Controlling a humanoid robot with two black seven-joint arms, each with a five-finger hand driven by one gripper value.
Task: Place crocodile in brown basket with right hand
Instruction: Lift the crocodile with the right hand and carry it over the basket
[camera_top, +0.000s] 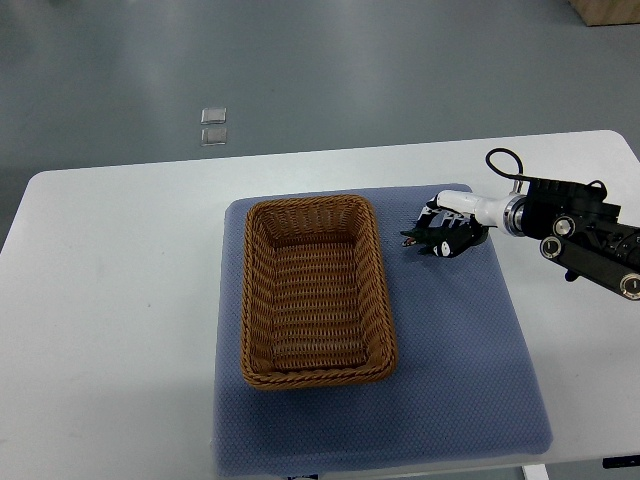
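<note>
The crocodile (430, 243) lay on the blue mat (460, 340), just off the basket (384, 290) at about its 2 o'clock, snout pointing toward 9 o'clock at the basket's right wall but apart from it. The right robot hand (452, 222) sat on top of the toy with its fingers curled over the back, closed around the body; whether the toy was already clear of the mat could not be told. The left hand was not in view. The crocodile looked like a small dark toy, probably light, and either rubbery or hard plastic, so weight should have mattered little. Its narrow, tapered shape seemed the likelier trouble, since it could twist or slide out of a loose hold. The thick middle of the body looked the best place to grip, leaving snout and tail free. The basket was empty and open-topped, with a raised woven rim that the toy would need to clear before moving toward 9 o'clock. The route was short and nothing stood between. The mat was bare toward 6 o'clock, and the white counter (120, 300) lay open all round, so the arm had room to swing inward.
</note>
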